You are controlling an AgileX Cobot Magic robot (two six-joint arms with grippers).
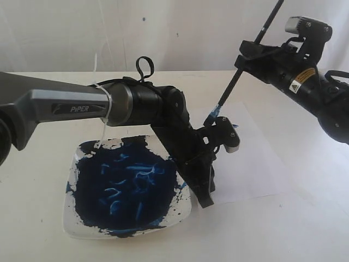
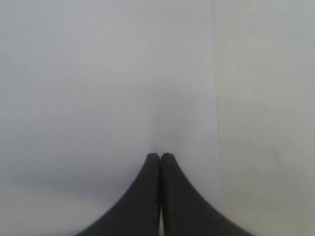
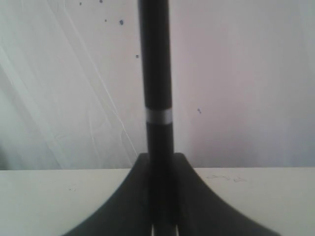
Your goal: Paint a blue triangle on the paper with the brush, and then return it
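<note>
The black-handled brush [image 1: 233, 84] slants down from the upper right, and its blue-stained tip [image 1: 213, 113] hangs just above the far part of the paper [image 1: 253, 161]. My right gripper [image 1: 249, 54] is shut on its handle; the right wrist view shows the handle [image 3: 156, 73] rising between that gripper's [image 3: 161, 158] fingers. My left gripper [image 1: 208, 202] reaches across and is shut, with its tips down on the paper's near edge. In the left wrist view its closed fingers [image 2: 160, 156] sit over the plain white paper [image 2: 98, 73]. No blue triangle shows; the left arm hides part of the sheet.
The square white dish [image 1: 72, 218], smeared with dark blue paint, sits left of the paper under the left arm. The left forearm [image 1: 71, 103] spans the left half of the scene. A white backdrop wall [image 1: 180, 33] stands behind the cream table.
</note>
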